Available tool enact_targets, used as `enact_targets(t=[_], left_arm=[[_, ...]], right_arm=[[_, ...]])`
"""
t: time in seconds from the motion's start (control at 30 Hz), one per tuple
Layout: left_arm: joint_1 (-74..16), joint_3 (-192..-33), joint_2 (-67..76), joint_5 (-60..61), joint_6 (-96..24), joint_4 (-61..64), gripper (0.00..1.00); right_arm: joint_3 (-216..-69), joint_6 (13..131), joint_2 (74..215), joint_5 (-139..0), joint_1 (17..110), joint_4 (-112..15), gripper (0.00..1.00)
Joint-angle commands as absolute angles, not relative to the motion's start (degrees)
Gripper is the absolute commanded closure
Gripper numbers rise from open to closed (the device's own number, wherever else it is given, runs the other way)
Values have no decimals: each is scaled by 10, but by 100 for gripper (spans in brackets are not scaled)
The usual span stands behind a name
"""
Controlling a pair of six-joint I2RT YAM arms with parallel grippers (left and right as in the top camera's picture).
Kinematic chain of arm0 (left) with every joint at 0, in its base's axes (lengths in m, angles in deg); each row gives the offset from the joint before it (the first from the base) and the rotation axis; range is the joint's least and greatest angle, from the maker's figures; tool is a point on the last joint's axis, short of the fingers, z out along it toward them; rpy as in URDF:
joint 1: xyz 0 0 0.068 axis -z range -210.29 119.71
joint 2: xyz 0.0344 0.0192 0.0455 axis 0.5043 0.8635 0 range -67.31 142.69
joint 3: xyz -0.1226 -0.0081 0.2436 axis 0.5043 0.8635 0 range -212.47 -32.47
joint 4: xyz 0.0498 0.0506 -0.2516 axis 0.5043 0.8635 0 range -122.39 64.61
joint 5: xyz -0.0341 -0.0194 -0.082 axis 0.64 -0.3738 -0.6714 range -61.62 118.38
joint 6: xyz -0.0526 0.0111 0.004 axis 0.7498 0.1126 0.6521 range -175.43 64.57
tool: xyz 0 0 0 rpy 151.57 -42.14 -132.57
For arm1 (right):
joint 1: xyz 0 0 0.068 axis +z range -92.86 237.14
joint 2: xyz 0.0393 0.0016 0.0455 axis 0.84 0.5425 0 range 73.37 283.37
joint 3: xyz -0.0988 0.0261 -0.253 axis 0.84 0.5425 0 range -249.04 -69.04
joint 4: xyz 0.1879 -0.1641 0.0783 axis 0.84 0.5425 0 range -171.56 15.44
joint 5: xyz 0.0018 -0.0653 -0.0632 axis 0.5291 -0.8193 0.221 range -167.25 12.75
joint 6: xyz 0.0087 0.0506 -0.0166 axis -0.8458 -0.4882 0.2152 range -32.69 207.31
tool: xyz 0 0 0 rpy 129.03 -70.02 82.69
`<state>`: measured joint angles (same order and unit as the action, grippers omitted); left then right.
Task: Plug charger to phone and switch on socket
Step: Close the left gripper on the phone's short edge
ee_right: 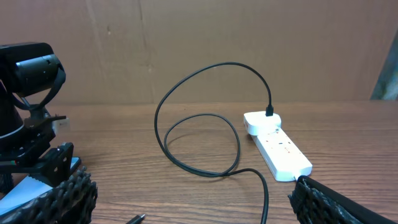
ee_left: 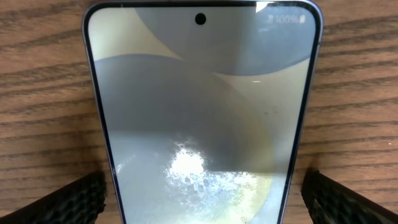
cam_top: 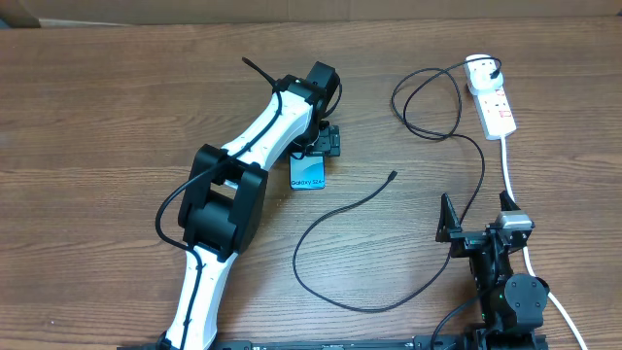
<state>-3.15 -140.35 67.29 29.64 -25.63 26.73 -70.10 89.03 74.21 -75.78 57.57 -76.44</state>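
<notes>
The phone [cam_top: 308, 175] lies flat on the wooden table, its pale screen up. It fills the left wrist view as the phone [ee_left: 202, 112]. My left gripper [cam_top: 320, 146] hovers low over its far end, open, with a finger [ee_left: 65, 200] on each side of the phone and a gap to each edge. The charger [cam_top: 335, 209] snakes across the table; its tip [cam_top: 392, 176] lies free to the right of the phone, and its plug [cam_top: 496, 70] sits in the white socket [cam_top: 494, 105]. My right gripper [cam_top: 478, 219] stands open near the front right, holding nothing, with the socket [ee_right: 278, 151] ahead of it.
The socket's thick white cord [cam_top: 515, 190] runs toward the front, past the right arm's base. The charger cable forms loops [ee_right: 199, 140] left of the strip. The left arm [cam_top: 228, 194] stretches diagonally across the table's left half.
</notes>
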Motion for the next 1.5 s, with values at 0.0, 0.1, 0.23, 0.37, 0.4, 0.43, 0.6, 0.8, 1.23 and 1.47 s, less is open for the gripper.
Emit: enact_targets(t=[0.0,0.1,0.23,0.37,0.4,0.43,0.6,0.8,1.23,1.47], left_arm=[[-44,-1369,708,287,-234,260,0],[-52,-1369,708,287,-227,263,0],[-54,-1368,708,288,-226,268,5],[-46,-1368,708,298,-226,269,7],[-43,-1368,708,302,-226,269,7],[-40,-1368,708,303,-226,269,7],[-36,-1368,708,303,-226,268,6],[-36,-1368,708,280,-224,270,5],[-28,-1368,708,284,-219,274,15],[-28,-1368,708,283,-215,276,16]], right_arm=[[-695,893,737,-761,578,-767,0],[-695,893,737,-761,578,-767,0],[-695,893,737,-761,578,-767,0],[-695,893,737,-761,578,-767,0],[-695,893,737,-761,578,-767,0],[-695,893,737,-761,578,-767,0],[-695,893,737,-761,578,-767,0],[-695,893,737,-761,578,-767,0],[-695,893,737,-761,578,-767,0],[-695,893,737,-761,578,-767,0]])
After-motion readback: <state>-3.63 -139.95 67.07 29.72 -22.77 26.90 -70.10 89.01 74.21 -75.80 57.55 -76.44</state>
